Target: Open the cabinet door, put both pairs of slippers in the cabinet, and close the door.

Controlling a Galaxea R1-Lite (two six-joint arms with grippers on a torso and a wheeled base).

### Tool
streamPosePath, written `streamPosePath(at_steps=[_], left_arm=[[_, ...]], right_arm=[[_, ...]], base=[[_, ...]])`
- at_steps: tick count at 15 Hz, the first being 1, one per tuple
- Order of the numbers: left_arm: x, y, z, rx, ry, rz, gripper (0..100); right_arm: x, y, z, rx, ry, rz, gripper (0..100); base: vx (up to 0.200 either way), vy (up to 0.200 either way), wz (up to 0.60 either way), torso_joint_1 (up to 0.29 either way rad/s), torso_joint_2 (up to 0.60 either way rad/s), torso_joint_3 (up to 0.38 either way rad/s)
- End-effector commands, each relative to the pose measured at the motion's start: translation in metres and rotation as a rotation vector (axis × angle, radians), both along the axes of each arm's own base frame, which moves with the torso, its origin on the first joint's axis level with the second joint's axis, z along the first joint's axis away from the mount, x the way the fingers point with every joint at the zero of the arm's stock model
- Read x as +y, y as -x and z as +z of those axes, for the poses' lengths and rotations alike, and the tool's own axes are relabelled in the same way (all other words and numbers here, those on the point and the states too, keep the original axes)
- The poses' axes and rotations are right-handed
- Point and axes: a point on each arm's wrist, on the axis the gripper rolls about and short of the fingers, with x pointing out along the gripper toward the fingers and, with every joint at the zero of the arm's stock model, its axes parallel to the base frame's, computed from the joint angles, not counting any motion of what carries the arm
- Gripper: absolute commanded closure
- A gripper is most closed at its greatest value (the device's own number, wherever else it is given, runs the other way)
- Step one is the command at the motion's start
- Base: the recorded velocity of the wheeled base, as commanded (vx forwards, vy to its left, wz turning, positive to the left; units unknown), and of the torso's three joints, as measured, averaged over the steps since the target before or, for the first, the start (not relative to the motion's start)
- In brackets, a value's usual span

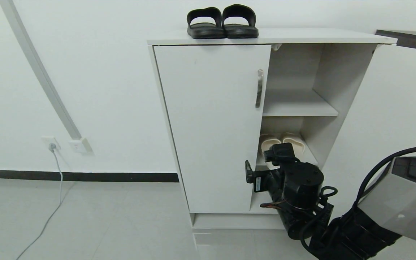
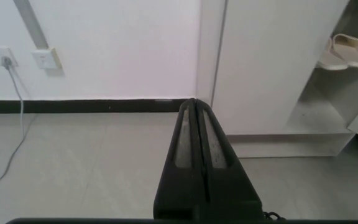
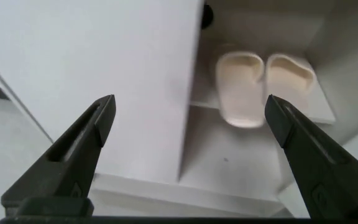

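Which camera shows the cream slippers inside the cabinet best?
Right wrist view: both cream slippers show between its open fingers, the right one partly covered by a fingertip. In the head view the right gripper partly covers them; the left wrist view catches them far off, side-on.

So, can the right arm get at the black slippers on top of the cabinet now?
Probably yes. The black slippers sit uncovered at the front edge of the cabinet top, with nothing over them. The right gripper is open but low, by the lower shelf, so the arm must rise first.
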Motion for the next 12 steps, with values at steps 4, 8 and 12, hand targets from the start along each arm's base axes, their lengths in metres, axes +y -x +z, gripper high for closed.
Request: streamPosePath(at_steps=[4, 8, 12], left_arm=[[0.0000, -0.0001, 0.0000, 0.001, 0.000, 0.000, 100], [0.0000, -0.0001, 0.0000, 0.001, 0.001, 0.002, 100], [0.0000, -0.0001, 0.0000, 0.001, 0.001, 0.002, 100]], right_arm=[[-0.0029, -0.0020, -0.0003, -0.008, -0.001, -0.007, 0], [-0.0079, -0.0023, -0.0007, -0.029, 0.021, -0.012, 0], [-0.0091, -0.0012, -0.0025, -0.022, 0.030, 0.010, 0]], base=[[0.000, 0.150, 0.00, 0.001, 0.00, 0.002], [0.000, 0.000, 0.00, 0.000, 0.00, 0.000], [0.000, 0.000, 0.00, 0.000, 0.00, 0.000]])
